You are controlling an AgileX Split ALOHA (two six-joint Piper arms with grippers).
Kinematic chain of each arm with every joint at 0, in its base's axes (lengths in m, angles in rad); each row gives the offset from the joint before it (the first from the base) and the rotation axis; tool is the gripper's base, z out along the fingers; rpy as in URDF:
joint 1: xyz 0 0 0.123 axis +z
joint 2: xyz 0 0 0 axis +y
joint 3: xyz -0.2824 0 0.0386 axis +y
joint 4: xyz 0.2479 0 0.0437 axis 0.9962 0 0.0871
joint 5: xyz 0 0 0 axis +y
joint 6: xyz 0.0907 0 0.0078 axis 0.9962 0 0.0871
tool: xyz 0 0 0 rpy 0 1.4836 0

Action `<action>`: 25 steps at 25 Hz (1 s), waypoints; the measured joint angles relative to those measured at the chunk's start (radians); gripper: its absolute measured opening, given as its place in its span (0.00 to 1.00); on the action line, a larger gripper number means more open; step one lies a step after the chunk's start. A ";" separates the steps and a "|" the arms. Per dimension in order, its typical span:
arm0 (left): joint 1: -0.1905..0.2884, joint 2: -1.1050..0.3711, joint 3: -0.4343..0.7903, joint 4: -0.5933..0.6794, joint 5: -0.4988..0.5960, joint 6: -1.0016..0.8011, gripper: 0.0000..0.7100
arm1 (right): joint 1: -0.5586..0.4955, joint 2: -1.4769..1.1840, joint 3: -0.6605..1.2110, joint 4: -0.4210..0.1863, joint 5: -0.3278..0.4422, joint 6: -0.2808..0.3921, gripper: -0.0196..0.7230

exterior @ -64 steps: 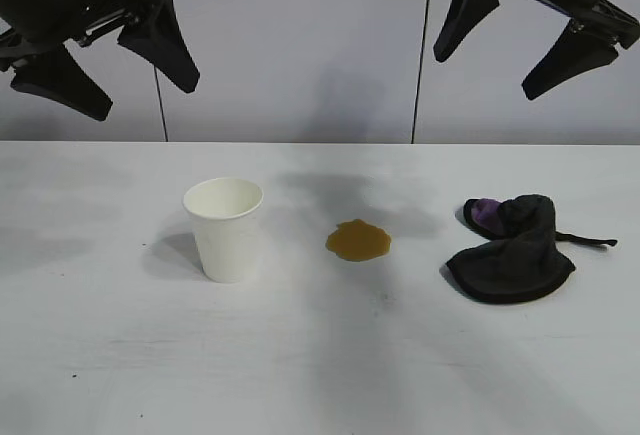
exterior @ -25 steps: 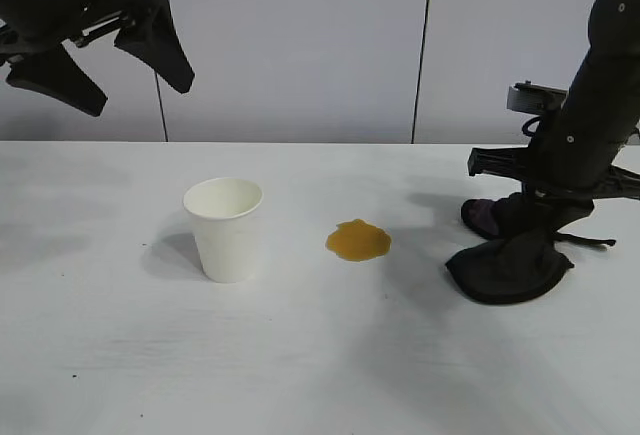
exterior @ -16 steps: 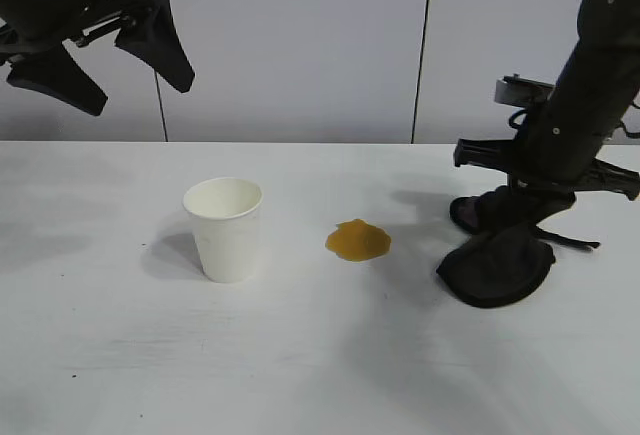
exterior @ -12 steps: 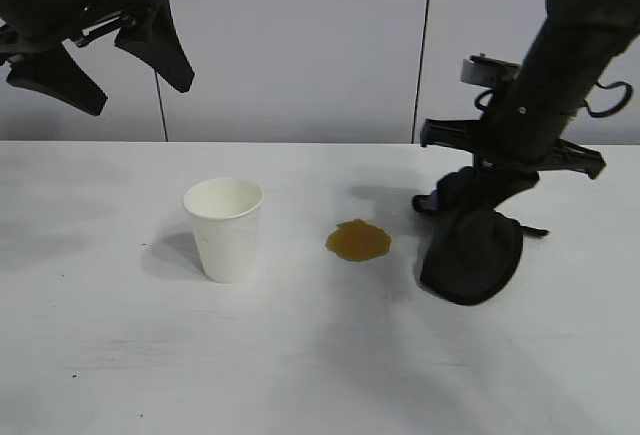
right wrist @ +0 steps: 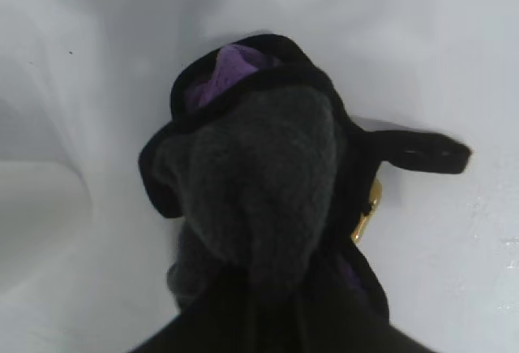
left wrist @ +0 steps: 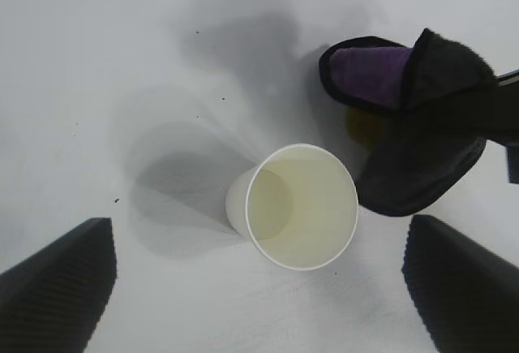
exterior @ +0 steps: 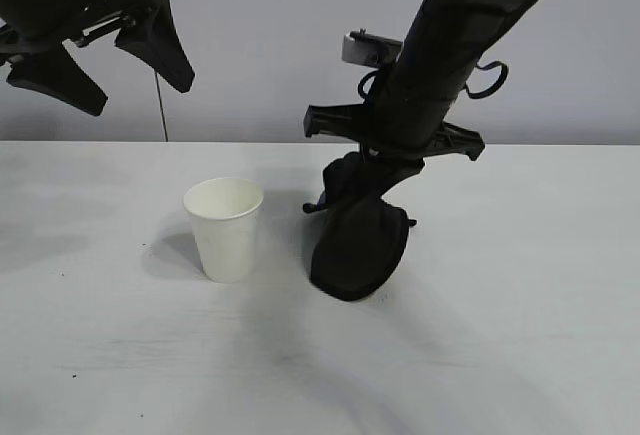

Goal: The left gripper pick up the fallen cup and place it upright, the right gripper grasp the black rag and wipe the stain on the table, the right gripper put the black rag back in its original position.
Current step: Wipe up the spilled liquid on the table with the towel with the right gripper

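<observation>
The upright white paper cup (exterior: 224, 228) stands on the white table (exterior: 520, 335), just left of the soft black rag (exterior: 358, 240), which hangs clamped in the right gripper (exterior: 372, 177) and covers the brown stain (left wrist: 362, 128) in the exterior view. Only the wrist views show slivers of stain at the rag's edge. The left gripper (exterior: 95, 80) hangs spread wide and empty, high at far left.

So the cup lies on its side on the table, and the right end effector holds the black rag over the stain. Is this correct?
Not quite. The cup stands upright on the table, mouth up, as the exterior view shows. The rest holds: the right end effector holds the black rag over the stain.
</observation>
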 joint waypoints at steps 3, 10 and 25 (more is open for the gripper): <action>0.000 0.000 0.000 0.000 0.000 0.000 0.98 | 0.000 0.059 0.000 0.013 -0.035 0.000 0.04; 0.000 0.000 0.000 0.000 0.000 0.000 0.98 | -0.010 0.084 -0.004 -0.029 -0.061 0.076 0.04; 0.000 0.000 0.000 0.004 -0.016 0.000 0.98 | -0.228 0.073 -0.016 -0.104 0.071 0.045 0.04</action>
